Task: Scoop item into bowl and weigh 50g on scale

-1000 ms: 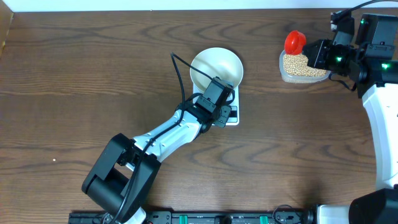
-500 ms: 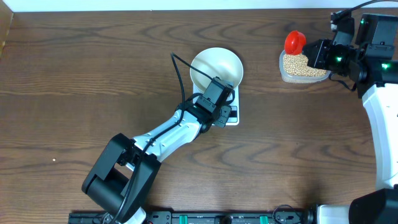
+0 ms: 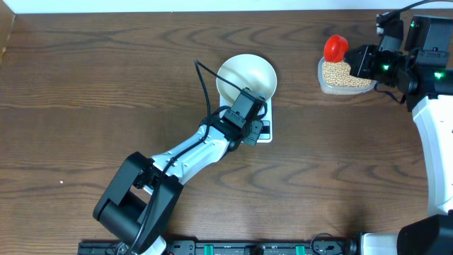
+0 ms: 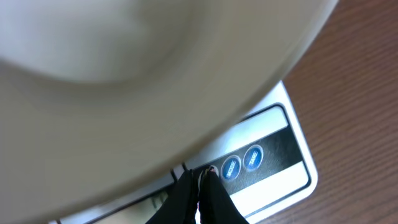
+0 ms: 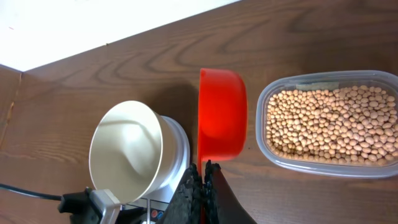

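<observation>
The white bowl (image 3: 246, 76) stands empty on the white scale (image 3: 267, 132). My left gripper (image 3: 255, 126) is shut, its tips (image 4: 199, 177) resting on the scale's panel (image 4: 277, 158) next to two blue buttons (image 4: 241, 162), under the bowl's rim (image 4: 186, 93). My right gripper (image 3: 357, 62) is shut on the handle of a red scoop (image 3: 335, 47), above the far edge of a clear container of tan beans (image 3: 345, 74). From the right wrist, the scoop (image 5: 221, 112) hangs between the bowl (image 5: 127, 152) and the beans (image 5: 329, 124), with no beans showing in it.
The left arm (image 3: 177, 159) stretches from the front left across the brown table (image 3: 106, 85) to the scale. The right arm's white body (image 3: 435, 134) runs along the right edge. A black cable (image 3: 202, 78) loops beside the bowl.
</observation>
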Controlling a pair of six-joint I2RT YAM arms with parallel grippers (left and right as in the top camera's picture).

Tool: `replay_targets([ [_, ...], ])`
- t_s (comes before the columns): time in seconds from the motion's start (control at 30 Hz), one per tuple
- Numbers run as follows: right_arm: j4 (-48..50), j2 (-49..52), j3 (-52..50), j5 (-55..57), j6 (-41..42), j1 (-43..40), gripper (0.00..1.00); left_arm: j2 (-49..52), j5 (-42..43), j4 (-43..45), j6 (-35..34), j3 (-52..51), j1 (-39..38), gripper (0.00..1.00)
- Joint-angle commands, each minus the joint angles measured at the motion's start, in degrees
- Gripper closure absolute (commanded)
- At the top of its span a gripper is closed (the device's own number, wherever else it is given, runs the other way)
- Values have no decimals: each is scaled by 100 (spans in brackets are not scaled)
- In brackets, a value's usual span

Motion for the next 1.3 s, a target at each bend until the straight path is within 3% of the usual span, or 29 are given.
replay_targets([
  [0.0, 109, -4, 111, 11, -79, -28, 99, -87, -35, -225, 57, -28, 20, 93],
  [0.2, 328, -4, 111, 387, -81, -31, 99, -933, -35, -883, 57, -28, 26, 93],
  [0.4, 415, -4, 111, 885, -76, -31, 99, -1810, -87, -994, 59, -28, 31, 92],
  [0.97, 798, -4, 111, 1093, 74, -31, 99, -1947, -160, -1357, 61, -28, 216, 93],
  [1.27, 789, -4, 111, 1086, 76, -31, 99, -2610, 1003, -1971, 470, -22, 680, 93],
])
